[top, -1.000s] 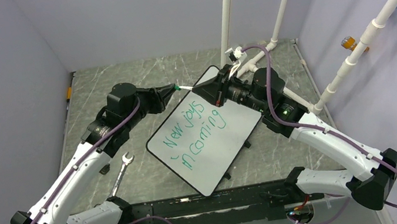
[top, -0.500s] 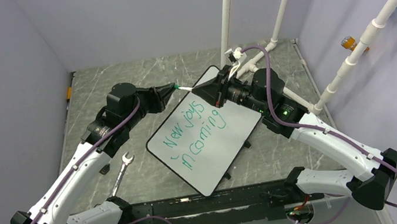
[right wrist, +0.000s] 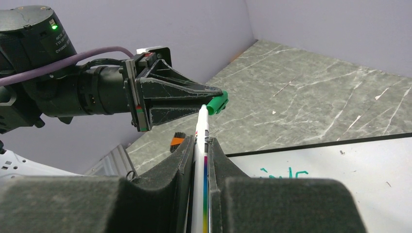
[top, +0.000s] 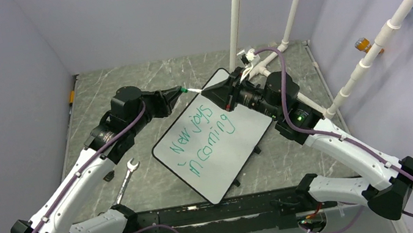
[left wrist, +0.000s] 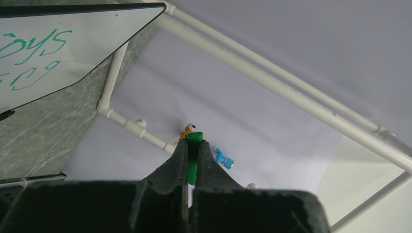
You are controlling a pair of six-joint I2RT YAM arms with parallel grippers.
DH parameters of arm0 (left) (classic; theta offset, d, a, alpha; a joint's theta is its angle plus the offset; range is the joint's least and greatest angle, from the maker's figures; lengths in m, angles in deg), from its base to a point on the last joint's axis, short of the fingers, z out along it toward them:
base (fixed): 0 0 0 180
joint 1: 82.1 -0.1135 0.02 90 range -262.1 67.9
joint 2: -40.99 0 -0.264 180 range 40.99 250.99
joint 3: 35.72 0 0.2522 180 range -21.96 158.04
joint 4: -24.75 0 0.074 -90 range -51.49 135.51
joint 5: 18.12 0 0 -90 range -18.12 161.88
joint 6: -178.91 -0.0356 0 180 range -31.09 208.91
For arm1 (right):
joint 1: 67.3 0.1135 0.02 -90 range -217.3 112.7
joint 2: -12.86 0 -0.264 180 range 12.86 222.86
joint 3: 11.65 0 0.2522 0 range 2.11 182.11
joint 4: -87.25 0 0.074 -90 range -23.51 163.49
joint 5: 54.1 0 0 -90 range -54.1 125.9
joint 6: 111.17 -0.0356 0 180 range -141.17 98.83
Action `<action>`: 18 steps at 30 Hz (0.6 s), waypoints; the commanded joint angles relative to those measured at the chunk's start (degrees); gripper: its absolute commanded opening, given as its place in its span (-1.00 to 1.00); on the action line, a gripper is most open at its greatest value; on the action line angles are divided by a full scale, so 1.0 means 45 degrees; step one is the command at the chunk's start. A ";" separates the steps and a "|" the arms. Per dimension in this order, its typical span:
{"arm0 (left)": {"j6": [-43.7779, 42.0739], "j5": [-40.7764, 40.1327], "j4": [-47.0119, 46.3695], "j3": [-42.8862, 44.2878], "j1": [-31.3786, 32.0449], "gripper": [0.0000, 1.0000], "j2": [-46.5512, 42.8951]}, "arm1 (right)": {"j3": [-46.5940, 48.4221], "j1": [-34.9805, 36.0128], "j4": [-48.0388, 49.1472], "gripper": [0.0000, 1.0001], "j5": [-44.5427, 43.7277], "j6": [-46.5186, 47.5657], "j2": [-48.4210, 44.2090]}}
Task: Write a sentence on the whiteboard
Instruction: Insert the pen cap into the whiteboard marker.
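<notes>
The whiteboard (top: 223, 163) lies tilted on the grey table and carries the sentence (top: 203, 134), green lettering in two lines reading "New joys incoming". My left gripper (top: 178, 91) is shut on a green marker cap (top: 184, 90) just past the board's far corner. My right gripper (top: 205, 92) is shut on a white marker (top: 195, 91) whose tip meets the cap. The left wrist view shows the cap (left wrist: 193, 162) pinched between the fingers of the left gripper (left wrist: 194, 143). The right wrist view shows the marker (right wrist: 200, 127) in the right gripper (right wrist: 201, 141), its tip at the cap (right wrist: 217, 103).
A wrench (top: 127, 178) lies on the table left of the board. White pipes (top: 237, 19) rise at the back and right. Orange (top: 362, 44) and blue fittings sit on the right wall. A small orange and black object (top: 71, 97) sits at the table's left edge.
The right arm has drawn back slightly to the right with the marker. The left arm and the cap have stayed put.
</notes>
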 commanded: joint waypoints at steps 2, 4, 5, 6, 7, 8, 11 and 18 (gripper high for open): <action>0.0587 -0.0523 -0.0143 0.0130 -0.0020 -1.00 -0.0169 | 0.0262 0.0060 0.0060 -1.00 -0.0158 0.0083 -0.0234; 0.0581 -0.0528 -0.0202 0.0103 -0.0020 -1.00 -0.0168 | 0.0220 0.0065 0.0043 -1.00 -0.0198 0.0065 -0.0222; 0.0578 -0.0522 -0.0212 0.0108 -0.0019 -1.00 -0.0168 | 0.0185 0.0054 0.0043 -1.00 -0.0213 0.0063 -0.0233; 0.0580 -0.0506 -0.0216 0.0101 -0.0019 -1.00 -0.0159 | 0.0196 0.0069 0.0040 -1.00 -0.0235 0.0063 -0.0229; 0.0580 -0.0502 -0.0233 0.0086 -0.0024 -1.00 -0.0165 | 0.0197 0.0057 0.0040 -1.00 -0.0250 0.0063 -0.0234; 0.0580 -0.0484 -0.0250 0.0082 -0.0020 -1.00 -0.0168 | 0.0197 0.0072 0.0040 -1.00 -0.0234 0.0053 -0.0224; 0.0619 -0.0452 -0.0324 0.0044 -0.0020 -1.00 -0.0134 | 0.0187 0.0086 0.0069 -1.00 -0.0188 0.0007 -0.0145; 0.0670 -0.0342 -0.0435 0.0066 -0.0024 -1.00 -0.0076 | 0.0197 0.0063 0.0025 -1.00 -0.0154 -0.0055 -0.0060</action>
